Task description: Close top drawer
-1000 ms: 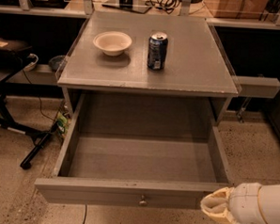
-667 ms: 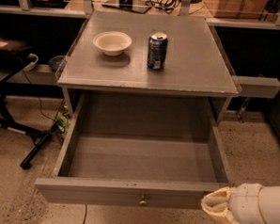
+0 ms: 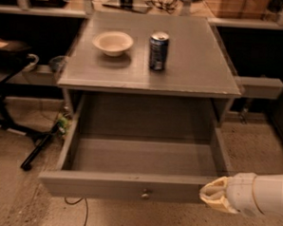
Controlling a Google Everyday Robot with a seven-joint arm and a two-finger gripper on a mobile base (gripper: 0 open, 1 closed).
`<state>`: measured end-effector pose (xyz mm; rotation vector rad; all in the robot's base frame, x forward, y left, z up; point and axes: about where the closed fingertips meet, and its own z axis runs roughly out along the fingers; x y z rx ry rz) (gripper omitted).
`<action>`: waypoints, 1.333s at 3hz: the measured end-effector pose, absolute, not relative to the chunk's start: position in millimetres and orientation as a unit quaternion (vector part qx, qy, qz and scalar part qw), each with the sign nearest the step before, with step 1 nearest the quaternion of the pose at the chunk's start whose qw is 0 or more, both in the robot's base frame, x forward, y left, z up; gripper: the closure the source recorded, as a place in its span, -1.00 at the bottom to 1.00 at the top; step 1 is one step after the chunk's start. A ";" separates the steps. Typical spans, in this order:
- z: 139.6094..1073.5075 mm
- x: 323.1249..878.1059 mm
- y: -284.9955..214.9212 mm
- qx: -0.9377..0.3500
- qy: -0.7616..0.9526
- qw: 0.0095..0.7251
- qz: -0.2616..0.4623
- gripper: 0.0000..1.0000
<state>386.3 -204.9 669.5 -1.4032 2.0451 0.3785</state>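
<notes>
The top drawer (image 3: 128,185) is a wide grey wooden drawer, pulled fully out of the grey cabinet, with an empty box interior (image 3: 144,155). Its front panel faces me with a small round metal knob (image 3: 145,195) at centre. My gripper (image 3: 214,195), cream-coloured on a white arm, is at the lower right, right at the right end of the drawer's front panel.
On the cabinet top (image 3: 191,70) stand a white bowl (image 3: 113,42) and a dark soda can (image 3: 158,50). A black stand's legs (image 3: 35,147) and a cable lie on the floor at left. A grey shelf (image 3: 259,87) sticks out at right.
</notes>
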 end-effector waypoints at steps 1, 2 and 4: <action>669.5 386.2 -204.8 -0.532 0.775 0.311 0.143 1.00; 664.4 406.7 -202.6 -0.536 0.769 0.314 0.147 1.00; 662.7 432.4 -197.0 -0.543 0.763 0.318 0.149 1.00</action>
